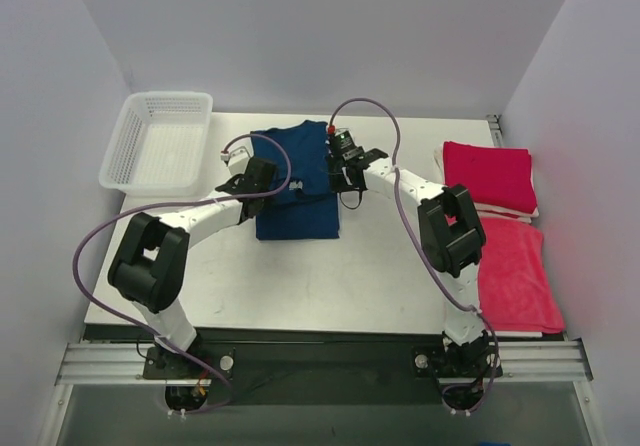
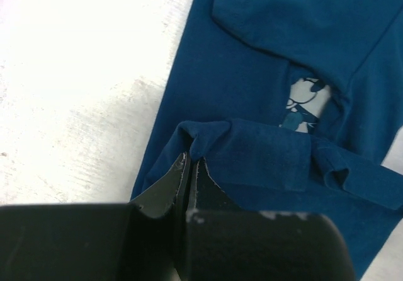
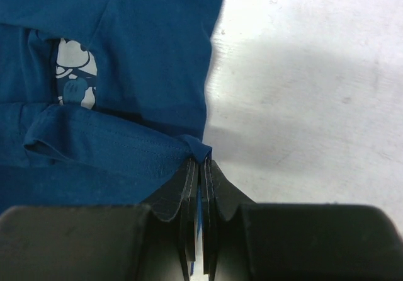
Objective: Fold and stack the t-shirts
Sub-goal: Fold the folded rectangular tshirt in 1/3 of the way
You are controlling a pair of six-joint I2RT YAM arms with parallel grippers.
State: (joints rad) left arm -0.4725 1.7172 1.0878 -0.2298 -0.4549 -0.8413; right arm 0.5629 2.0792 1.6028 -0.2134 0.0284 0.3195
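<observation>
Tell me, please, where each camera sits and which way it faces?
Top external: above and behind, looking down on the table; left arm and right arm show whole, bases nearest.
Left wrist: on the left wrist, looking along the left fingers, shut on the left edge of the navy t-shirt.
Right wrist: likewise, right fingers shut on its right edge.
Shared: both wrist views show the same pale print in the shirt's fold.

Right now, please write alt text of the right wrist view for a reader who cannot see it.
The right gripper, shut, pinches the hemmed edge of a navy t-shirt lying on a white table. A pale cartoon print peeks between its folds.
</observation>
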